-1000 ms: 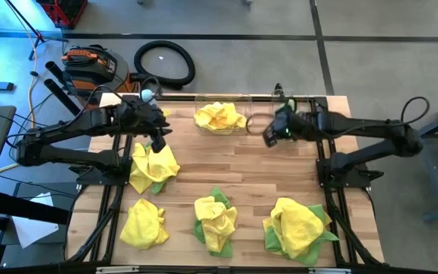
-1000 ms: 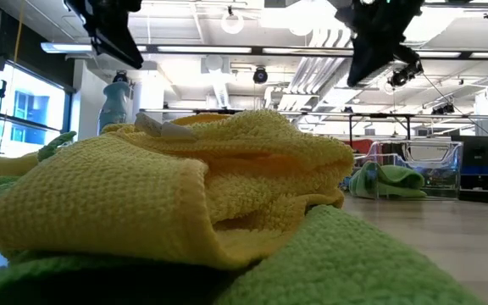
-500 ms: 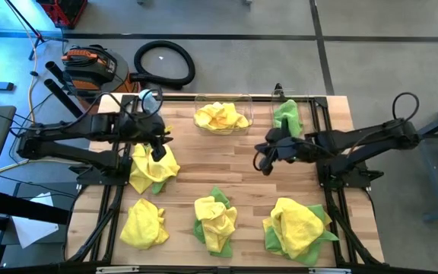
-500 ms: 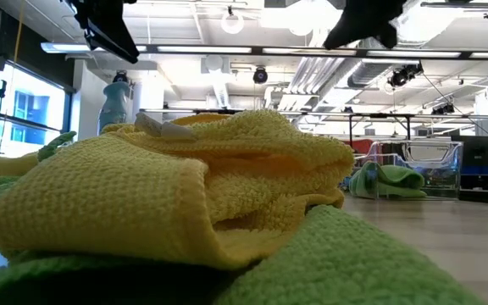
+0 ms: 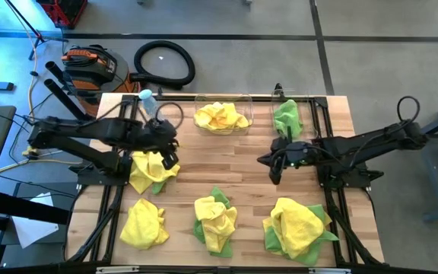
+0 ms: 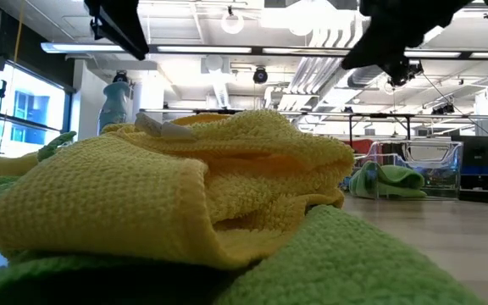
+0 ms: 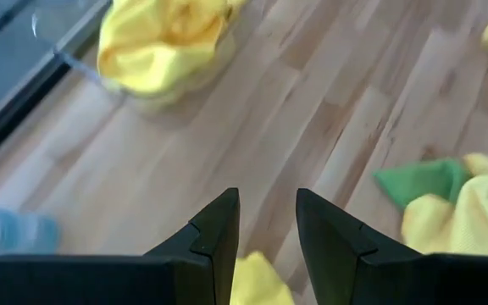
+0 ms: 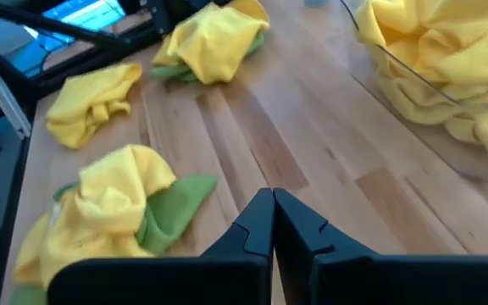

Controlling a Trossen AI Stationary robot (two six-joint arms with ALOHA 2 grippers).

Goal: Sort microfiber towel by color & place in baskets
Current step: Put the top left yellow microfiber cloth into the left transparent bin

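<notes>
The wider clear basket (image 5: 220,116) at the far edge holds yellow towels. The narrower basket (image 5: 286,116) beside it holds a green towel (image 6: 388,180). Several crumpled piles lie on the table: a yellow-and-green pile (image 5: 152,169), a yellow towel (image 5: 143,223), a yellow-on-green pile (image 5: 216,221) and another (image 5: 299,226). My left gripper (image 5: 170,158) (image 7: 266,224) hovers open at the right edge of the first pile. My right gripper (image 5: 273,173) (image 8: 273,222) is shut and empty over bare wood near the table's middle.
A clear water bottle with a blue cap (image 5: 147,99) stands at the far left corner. Bare wood (image 5: 226,164) lies between the baskets and the near row of piles. In the low view, the middle pile (image 6: 185,195) fills the foreground.
My right gripper has drawn back from the narrow basket toward the near edge and now sits over the middle of the table; the green towel shows in that basket. My left gripper has shifted a little right and toward the near edge, over the yellow-and-green pile.
</notes>
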